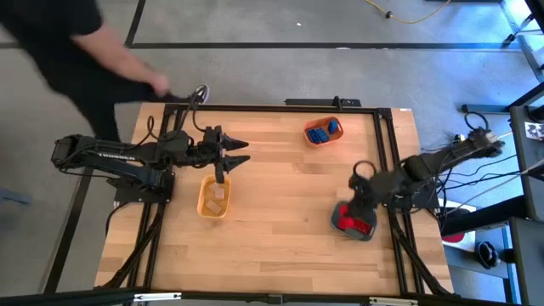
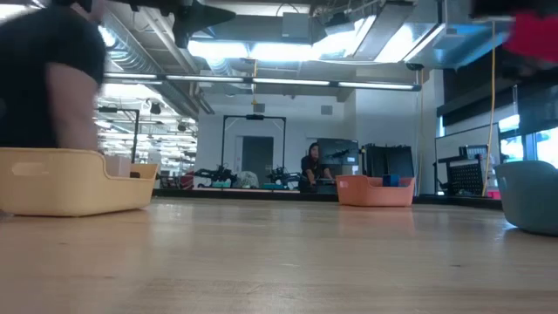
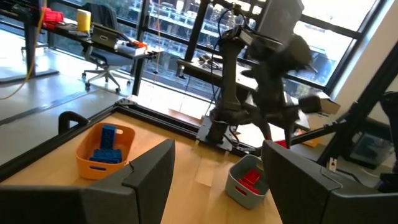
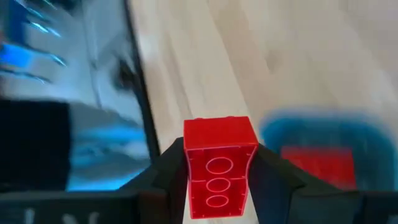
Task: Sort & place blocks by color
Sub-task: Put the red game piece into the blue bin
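My right gripper point(image 1: 361, 190) is shut on a red block point(image 4: 219, 163), just on the far side of the slate-blue tray point(image 1: 354, 223) and above it; that tray holds more red blocks point(image 1: 357, 226). My left gripper point(image 1: 239, 152) is open with nothing between its fingers, and hovers by the far end of the yellow tray point(image 1: 212, 198), where beige blocks point(image 1: 218, 195) lie. Blue blocks point(image 1: 321, 133) lie in the orange tray point(image 1: 324, 132) near the far edge. In the left wrist view I see my left gripper point(image 3: 217, 180), the orange tray point(image 3: 104, 151) and the slate-blue tray point(image 3: 247, 182). My right gripper pinches the red block between its two fingers point(image 4: 168, 168), one on each long side point(image 4: 189, 163). The block lies along the fingers, its underside with three round hollows toward the camera. It is lifted clear above the table, beside the slate-blue tray point(image 4: 323, 152).
A person in dark clothes leans in at the table's far left corner, a hand point(image 1: 158, 83) near the frame. Bare wood lies between the three trays point(image 1: 280, 212). In the low view the yellow tray point(image 2: 70, 180) stands left, the orange point(image 2: 375, 190) centre, the slate-blue point(image 2: 528, 197) right.
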### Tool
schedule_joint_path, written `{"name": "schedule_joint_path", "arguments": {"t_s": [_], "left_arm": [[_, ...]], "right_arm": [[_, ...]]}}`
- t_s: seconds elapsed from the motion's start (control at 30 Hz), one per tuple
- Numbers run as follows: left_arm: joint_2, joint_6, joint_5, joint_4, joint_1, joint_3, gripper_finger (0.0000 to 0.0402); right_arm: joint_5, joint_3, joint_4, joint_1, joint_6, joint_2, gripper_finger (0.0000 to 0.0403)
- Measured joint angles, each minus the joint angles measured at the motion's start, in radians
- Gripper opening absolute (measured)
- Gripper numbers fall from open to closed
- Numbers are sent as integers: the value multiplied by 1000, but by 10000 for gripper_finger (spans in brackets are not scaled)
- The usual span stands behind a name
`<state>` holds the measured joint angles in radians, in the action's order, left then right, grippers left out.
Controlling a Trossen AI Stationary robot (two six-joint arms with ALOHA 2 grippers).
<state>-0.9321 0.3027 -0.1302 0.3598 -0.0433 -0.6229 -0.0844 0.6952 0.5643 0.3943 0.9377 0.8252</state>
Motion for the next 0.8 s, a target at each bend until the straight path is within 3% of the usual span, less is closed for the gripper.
{"name": "schedule_joint_path", "arguments": {"t_s": [0.27,0.57,0.8], "left_arm": [[0,0,-18,0,0,0,231],[0,0,-18,0,0,0,231],[0,0,-19,0,0,0,231]], "right_arm": [[58,0,231,207,238,156,130],[64,0,217,226,236,400,130],[56,0,186,227,235,463,130]]}}
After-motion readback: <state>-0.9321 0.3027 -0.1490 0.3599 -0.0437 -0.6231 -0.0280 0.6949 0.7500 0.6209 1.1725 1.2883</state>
